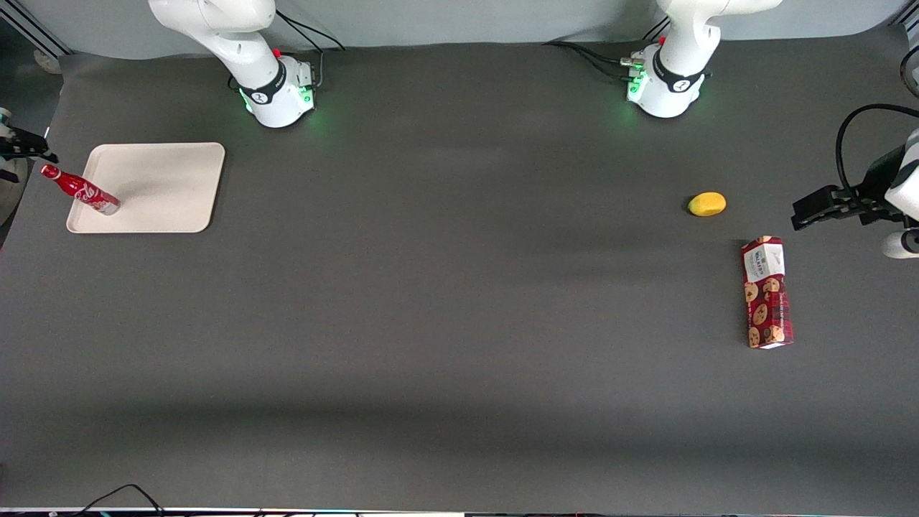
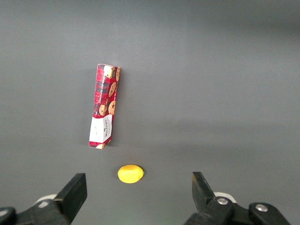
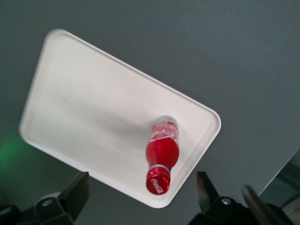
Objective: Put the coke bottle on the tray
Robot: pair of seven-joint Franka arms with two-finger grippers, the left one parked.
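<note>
The table [image 1: 459,323] is covered in dark grey, and the tray [image 1: 165,183] lies at the working arm's end of it. On the tray the coke bottle [image 1: 80,190] stands upright near one corner, close to the rim, so the placing looks done. The tool [image 3: 140,199] hangs above the bottle with its fingers spread and nothing held between them.

The risk judged from here is a knock — the bottle is slim and tall, so a finger brushing the cap on the way up could tip it over the low rim onto the table. A straight lift would be called for.

The right wrist view shows the spread fingers and the bottle's place inside the rim; the front view barely catches the tool at its edge. Only the front and left wrist views show the cookie box [image 1: 767,292] and a small yellow object [image 1: 707,204] — both lie toward the parked arm's end.
</note>
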